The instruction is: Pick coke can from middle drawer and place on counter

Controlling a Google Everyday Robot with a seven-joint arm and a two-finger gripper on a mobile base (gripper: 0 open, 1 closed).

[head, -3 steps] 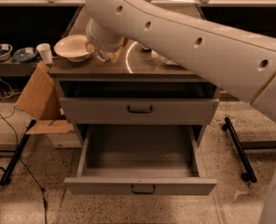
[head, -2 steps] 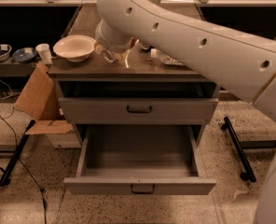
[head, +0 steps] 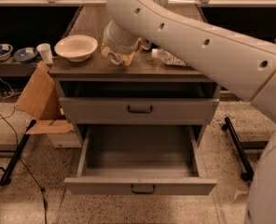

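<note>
The middle drawer (head: pixel 138 153) is the lowest one and is pulled fully open; no can shows on its grey floor. The coke can is at my gripper, partly hidden. The counter (head: pixel 89 17) is the glossy grey-brown cabinet top. My big white arm reaches in from the right across the counter. My gripper (head: pixel 117 57) hangs at the end of the wrist over the counter's front edge, just right of a white bowl (head: pixel 76 46). Most of it is hidden by the wrist.
A clear plastic bottle (head: pixel 170 57) lies on the counter right of the gripper. The grey drawer above (head: pixel 138 110) is closed. A cardboard box (head: pixel 37 94) leans at the cabinet's left. A white cup (head: pixel 45 52) and bowls (head: pixel 0 51) sit on the left shelf.
My wrist and gripper have shifted a little to the right above the counter's front, away from the white bowl. The drawers have not moved.
</note>
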